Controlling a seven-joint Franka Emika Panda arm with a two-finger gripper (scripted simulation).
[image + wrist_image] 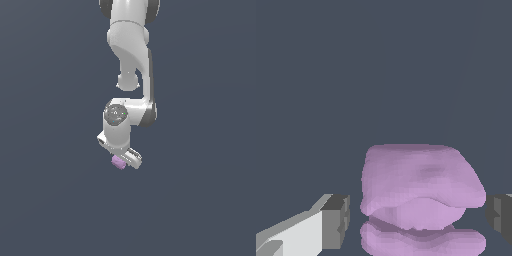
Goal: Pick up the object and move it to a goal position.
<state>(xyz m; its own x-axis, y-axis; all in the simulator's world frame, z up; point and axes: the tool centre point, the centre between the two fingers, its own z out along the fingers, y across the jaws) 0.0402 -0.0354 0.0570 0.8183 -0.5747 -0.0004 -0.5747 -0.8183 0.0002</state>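
The object (421,185) is a small lilac-purple bumpy lump. In the wrist view it lies between the two dark finger pads (338,220), with another part of the lump just beneath. A narrow gap shows between one pad and the lump; the other pad, at the picture's edge, is right beside the lump. My gripper (418,222) is open around it. In the exterior view the white gripper (125,159) hangs low over the floor, and the object (118,162) peeks out beneath it; one finger shows beside it.
A plain dark blue-grey floor (200,200) fills both views. The white arm (131,55) comes down from the top centre of the exterior view. No other objects or goal marker show.
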